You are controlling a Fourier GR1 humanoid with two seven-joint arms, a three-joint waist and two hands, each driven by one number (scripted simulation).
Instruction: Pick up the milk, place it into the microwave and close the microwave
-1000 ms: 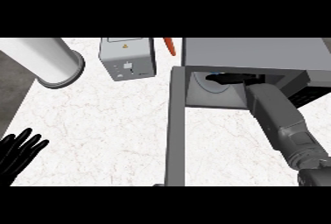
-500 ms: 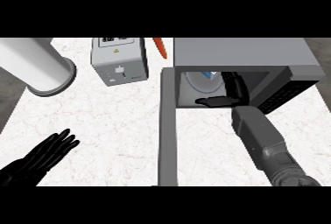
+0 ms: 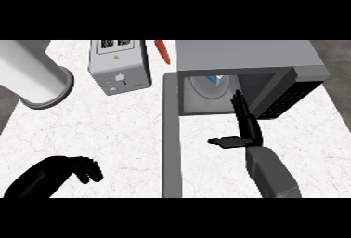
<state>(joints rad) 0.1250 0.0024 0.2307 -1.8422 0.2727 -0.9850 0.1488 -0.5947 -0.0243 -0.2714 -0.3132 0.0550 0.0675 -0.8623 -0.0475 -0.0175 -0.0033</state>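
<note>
Two black hands are seen over the white marbled tabletop. The right hand is held just outside the grey box-shaped microwave — fingers straight and together, pointed into the cavity, thumb stuck out sideways, nothing held. The small blue-and-white milk carton is seen inside the cavity on the round turntable plate. The grey microwave door is swung fully open. The left hand is seen at lower left — fingers curled, empty.
</note>
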